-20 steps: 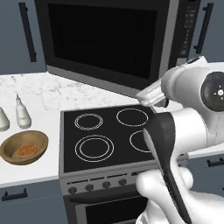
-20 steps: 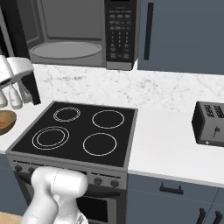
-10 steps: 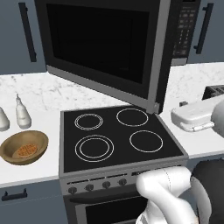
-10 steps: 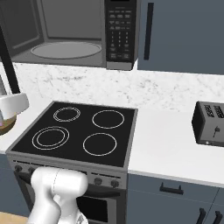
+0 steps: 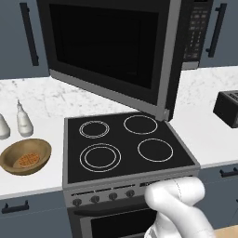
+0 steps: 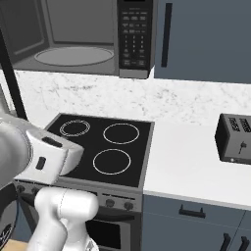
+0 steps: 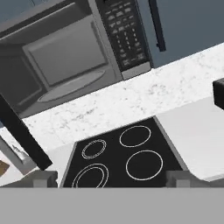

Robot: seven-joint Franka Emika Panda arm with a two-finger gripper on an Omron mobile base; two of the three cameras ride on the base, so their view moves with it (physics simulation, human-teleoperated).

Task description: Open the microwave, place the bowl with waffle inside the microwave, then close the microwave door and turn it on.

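I see the microwave door (image 5: 111, 56) swung wide over the black stove (image 5: 125, 146), grey cavity of the microwave (image 6: 73, 34) showing. On the white marble worktop (image 5: 32, 179), left of the stove, the bowl (image 5: 25, 156) holds the waffle (image 5: 26, 161). My claw (image 7: 111, 179) is spread wide, gripping nothing.

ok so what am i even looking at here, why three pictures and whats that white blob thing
It is a rendered kitchen seen by one robot's three cameras. The white blob is the robot's own arm, rising from a base that can drive. Two cameras ride on that base, looking from the left and from the right; the third sits on the hand and looks along its open, empty gripper. Above the black glass stovetop hangs the black-and-steel microwave, its dark glass door swung wide open. On the white marble counter, left of the stove, sits a shallow brown wooden bowl holding a small orange-brown waffle. To the right stands a dark toaster.
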